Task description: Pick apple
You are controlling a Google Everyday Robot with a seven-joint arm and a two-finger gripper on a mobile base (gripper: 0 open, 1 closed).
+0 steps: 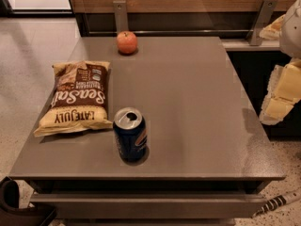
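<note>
The apple (127, 42) is small, round and red-orange. It sits at the far edge of the grey table (188, 93), left of the middle and close to the back wall. My gripper (278, 100) shows as pale yellowish parts at the right edge of the view, beyond the table's right side and far from the apple. It holds nothing that I can see.
A brown and yellow chip bag (77, 98) lies flat on the table's left side. A dark blue soda can (130, 134) stands upright near the front edge. Two metal brackets (120, 14) rise behind the table against a wooden wall. The floor lies to the left.
</note>
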